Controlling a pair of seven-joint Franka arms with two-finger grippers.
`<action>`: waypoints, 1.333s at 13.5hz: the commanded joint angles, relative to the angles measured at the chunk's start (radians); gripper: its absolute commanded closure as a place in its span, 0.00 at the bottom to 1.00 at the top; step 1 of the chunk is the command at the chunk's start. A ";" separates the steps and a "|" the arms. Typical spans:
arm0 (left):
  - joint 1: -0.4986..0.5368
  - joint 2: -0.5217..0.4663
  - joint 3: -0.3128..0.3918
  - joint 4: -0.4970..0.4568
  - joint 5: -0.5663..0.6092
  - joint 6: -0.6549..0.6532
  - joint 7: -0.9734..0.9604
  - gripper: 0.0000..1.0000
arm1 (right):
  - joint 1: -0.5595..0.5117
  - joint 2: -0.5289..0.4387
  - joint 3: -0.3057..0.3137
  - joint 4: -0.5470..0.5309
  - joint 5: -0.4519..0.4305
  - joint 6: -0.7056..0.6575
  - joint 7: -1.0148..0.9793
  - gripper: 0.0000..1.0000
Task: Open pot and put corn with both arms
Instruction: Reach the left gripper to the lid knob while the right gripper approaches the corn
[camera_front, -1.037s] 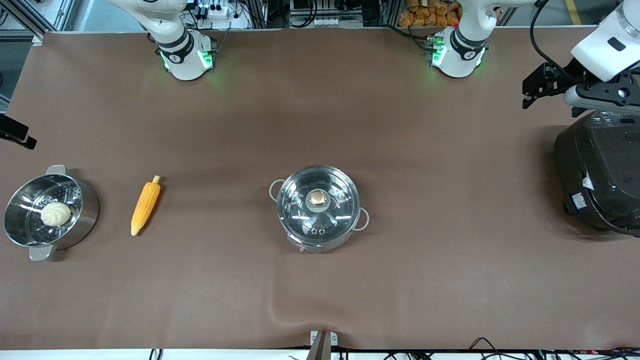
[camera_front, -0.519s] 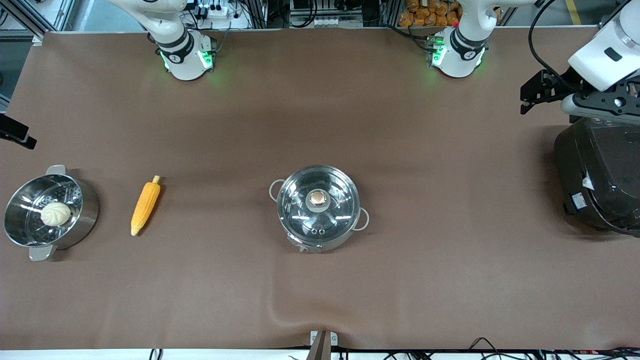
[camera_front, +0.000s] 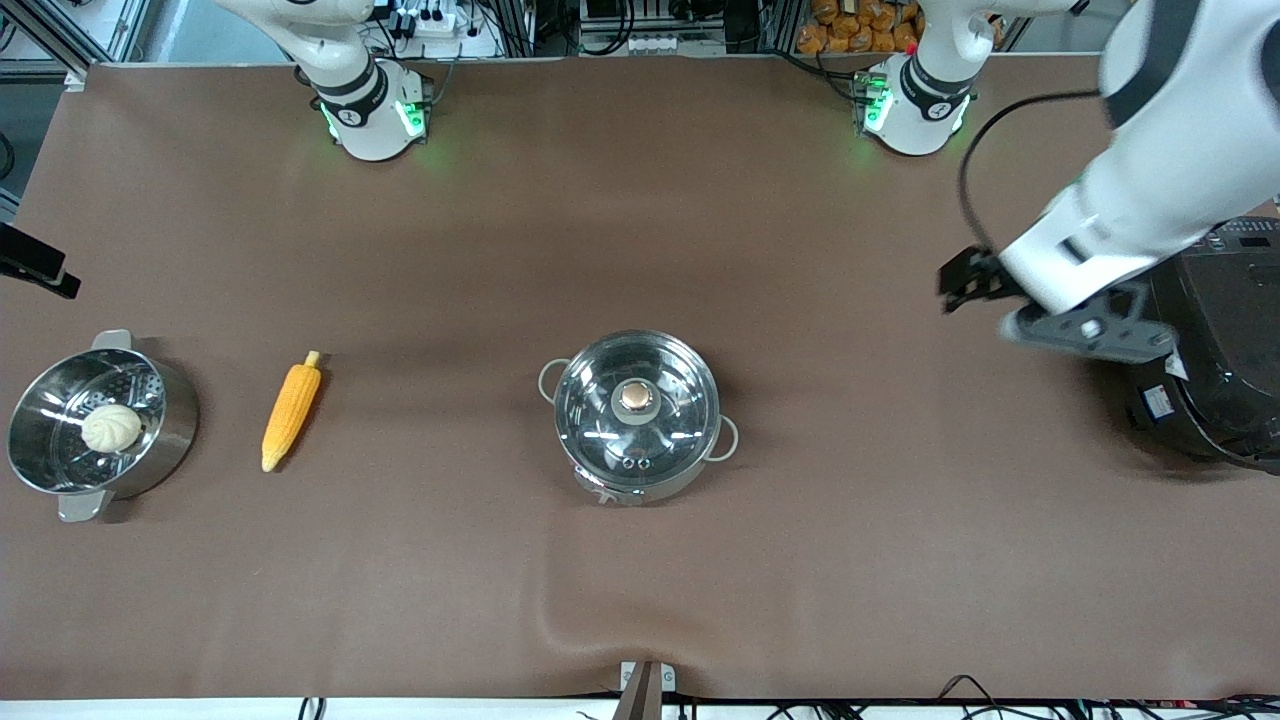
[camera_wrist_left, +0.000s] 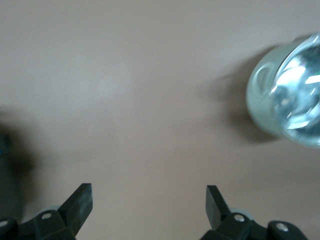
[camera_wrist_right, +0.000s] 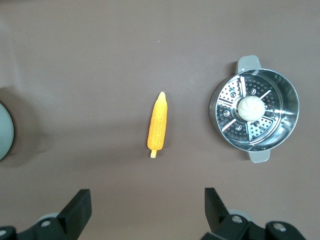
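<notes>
Mid-table, pot (camera_front: 637, 415) sits w/ lid (camera_front: 636, 402) on; corn (camera_front: 291, 410) lies toward right arm's end. Left gripper (camera_wrist_left: 149, 200), spread, over bare table near rice cooker (camera_front: 1210, 350). Right gripper (camera_wrist_right: 148, 202) spread, probably high above corn. Risk: fast approach clips knob (camera_front: 634, 397), lid slides.

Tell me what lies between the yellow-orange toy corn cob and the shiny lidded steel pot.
Nothing: in the front view only bare brown table separates the yellow-orange toy corn cob from the shiny lidded steel pot.

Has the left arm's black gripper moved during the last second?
Yes. The left gripper left its place above the large black rice cooker and came over the table toward the shiny lidded steel pot, jaws open.
</notes>
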 joint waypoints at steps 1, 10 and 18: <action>-0.071 0.093 0.002 0.061 -0.083 0.109 -0.130 0.00 | 0.013 -0.011 -0.004 -0.036 -0.001 0.014 0.014 0.00; -0.416 0.360 0.017 0.066 0.142 0.496 -0.601 0.00 | 0.036 0.010 -0.004 -0.439 -0.001 0.495 0.007 0.00; -0.494 0.474 0.036 0.112 0.325 0.638 -0.761 0.00 | 0.004 0.171 -0.007 -0.599 -0.001 0.721 0.041 0.00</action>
